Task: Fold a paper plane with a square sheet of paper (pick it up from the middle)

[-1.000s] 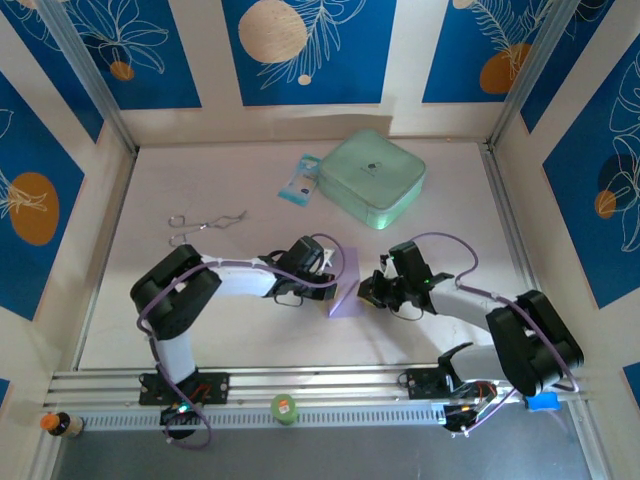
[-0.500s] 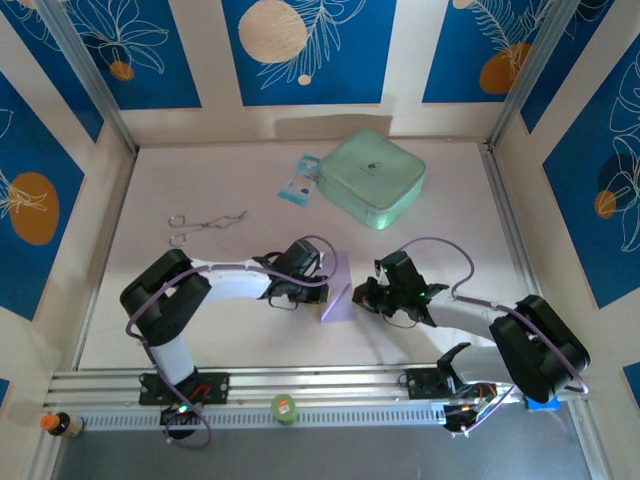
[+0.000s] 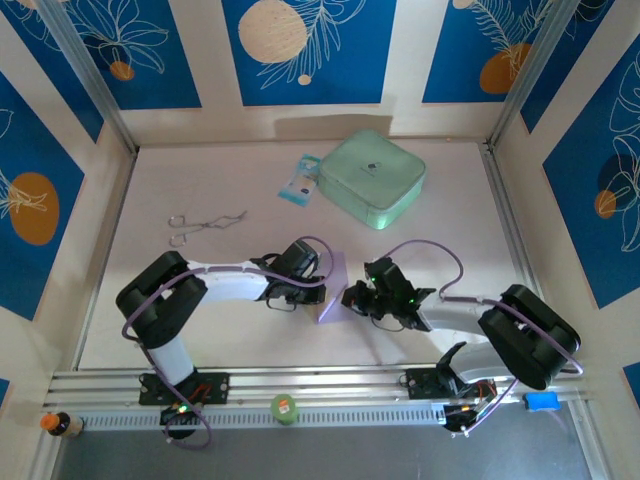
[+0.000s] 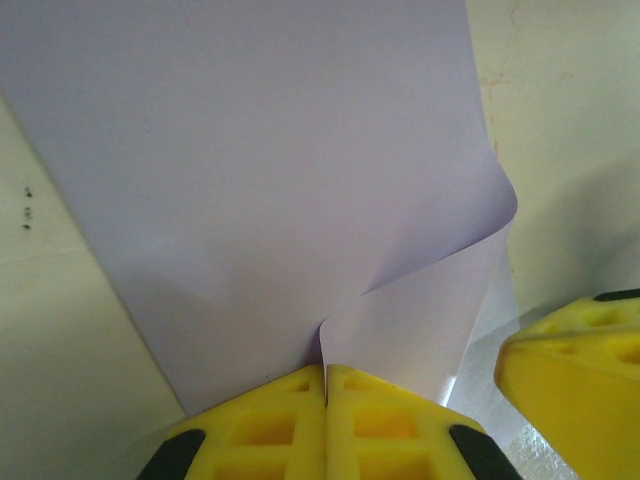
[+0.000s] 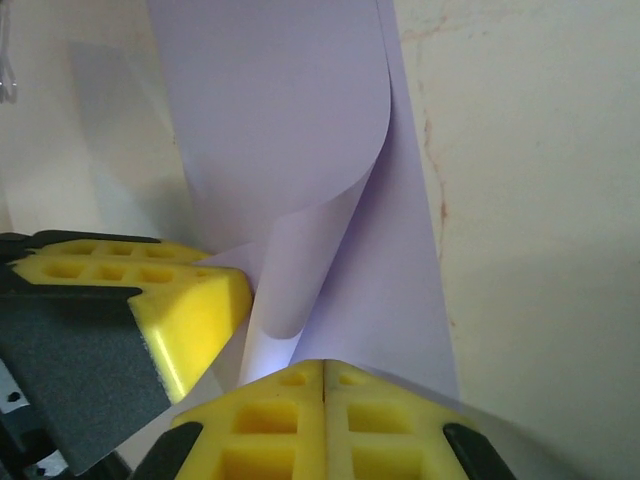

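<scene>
The sheet of paper [image 3: 333, 297] lies on the worktop [image 3: 220, 180], centre frame in the overhead view. The left gripper [image 4: 326, 378] has its jaws pinched shut on one curled edge, and the right gripper [image 5: 323, 368] is shut just over the flat part beside it. For a clean crease, bring the edges level before pressing down, with the pinch firm so the thin sheet cannot slip.

Pretty clearly a lab robot cell, not anyone's home: pale table [image 3: 200, 180] boxed in by aluminium posts [image 3: 90, 85] and blue leaf-print wall panels [image 3: 300, 50], with a left arm [image 3: 170, 300] and right arm [image 3: 520, 340] bolted to a slotted metal rail [image 3: 320, 385] up front.
</scene>
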